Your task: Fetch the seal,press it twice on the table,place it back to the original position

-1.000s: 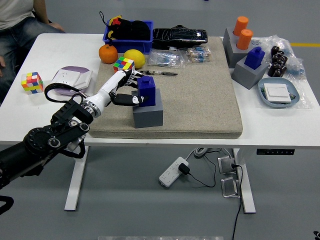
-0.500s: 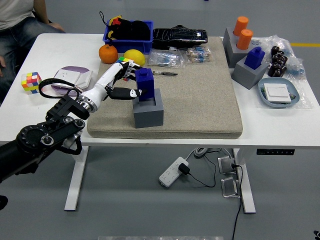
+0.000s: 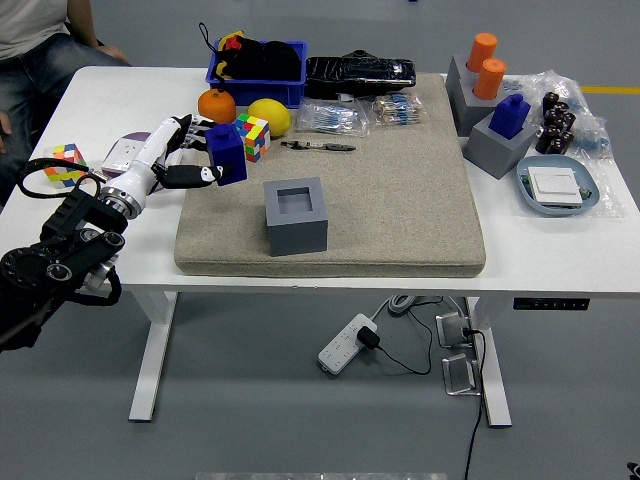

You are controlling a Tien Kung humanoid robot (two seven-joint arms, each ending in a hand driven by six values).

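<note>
On the beige mat (image 3: 400, 200), mid-table, the grey seal holder (image 3: 297, 216) sits with its square socket empty. At the mat's far left corner: orange (image 3: 216, 106), lemon (image 3: 268, 116), Rubik's cube (image 3: 251, 136), blue bin (image 3: 256, 62), all close to the left hand (image 3: 180, 155). Another cube (image 3: 64, 165) lies at the left table edge; a second blue seal (image 3: 512, 113) stands in its holder far right. Left hand's fingers are curled round the blue seal (image 3: 226, 153), gripping it, lifted over the mat's left edge, clear of the holder.
</note>
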